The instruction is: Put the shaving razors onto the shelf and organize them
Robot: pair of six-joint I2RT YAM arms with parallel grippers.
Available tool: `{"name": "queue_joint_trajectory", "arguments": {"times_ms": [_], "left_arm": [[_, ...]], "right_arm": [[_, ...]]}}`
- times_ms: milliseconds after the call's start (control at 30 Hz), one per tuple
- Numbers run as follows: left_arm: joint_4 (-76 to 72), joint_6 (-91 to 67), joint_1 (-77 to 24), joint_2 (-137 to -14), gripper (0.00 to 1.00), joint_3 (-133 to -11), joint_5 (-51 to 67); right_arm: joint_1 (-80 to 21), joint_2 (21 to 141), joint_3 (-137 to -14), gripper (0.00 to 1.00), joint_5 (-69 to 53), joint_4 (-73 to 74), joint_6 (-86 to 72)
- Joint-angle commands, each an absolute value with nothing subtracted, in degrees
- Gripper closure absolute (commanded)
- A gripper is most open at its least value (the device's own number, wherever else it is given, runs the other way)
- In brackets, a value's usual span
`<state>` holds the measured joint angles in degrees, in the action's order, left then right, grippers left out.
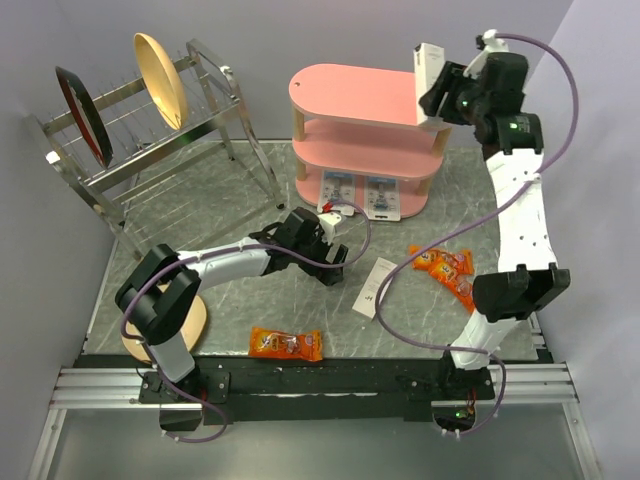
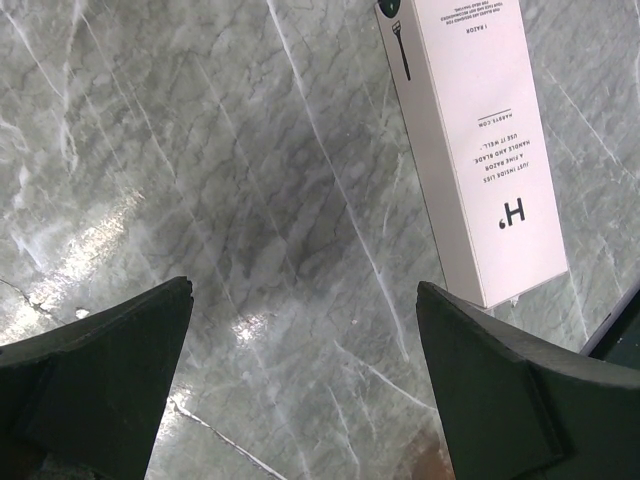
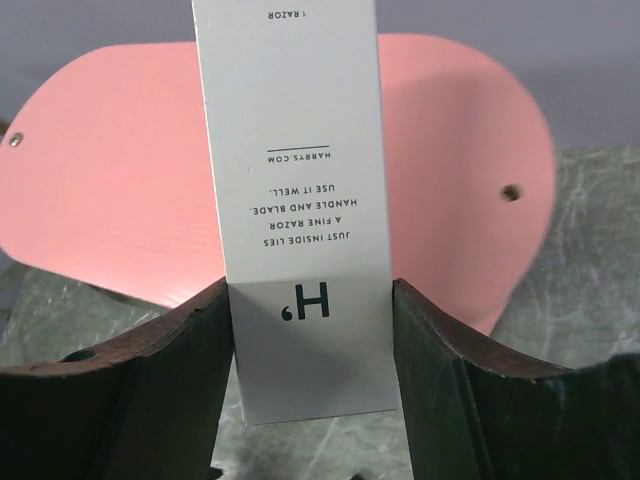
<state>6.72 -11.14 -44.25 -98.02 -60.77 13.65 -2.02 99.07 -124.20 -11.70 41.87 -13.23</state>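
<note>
Right gripper: clamps Harry's razor box above pink shelf top
Left gripper: wide open, empty, above marble table

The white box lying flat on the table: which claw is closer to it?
Left. The left claw is open just beside the flat white box; the right claw is far off at the top of the pink shelf, shut on a second white box.
</note>
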Motion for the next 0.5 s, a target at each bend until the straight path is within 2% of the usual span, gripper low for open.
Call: {"name": "queue_joint_trajectory", "arguments": {"times_ms": [0, 167, 333, 467], "left_arm": [[5.4, -9.8, -44.5, -95.2, 0.0, -60.6, 13.4], [5.5, -10.0, -44.6, -95.9, 0.01, -61.3, 13.7], [5.7, -9.7, -44.9, -96.2, 0.01, -62.1, 13.2], [5.6, -9.6, -44.9, -96.4, 0.0, -62.1, 13.1]], "right_arm": [[-6.8, 98.3, -130.2, 0.66, -2.8, 40.6, -17.0], [-9.1, 101.0, -133.7, 0.67, 1.1, 40.5, -17.4], [-9.8, 101.8, -132.7, 0.72, 5.9, 41.8, -18.7], [-10.1, 102.0, -132.5, 0.72, 5.9, 41.7, -18.7]]}}
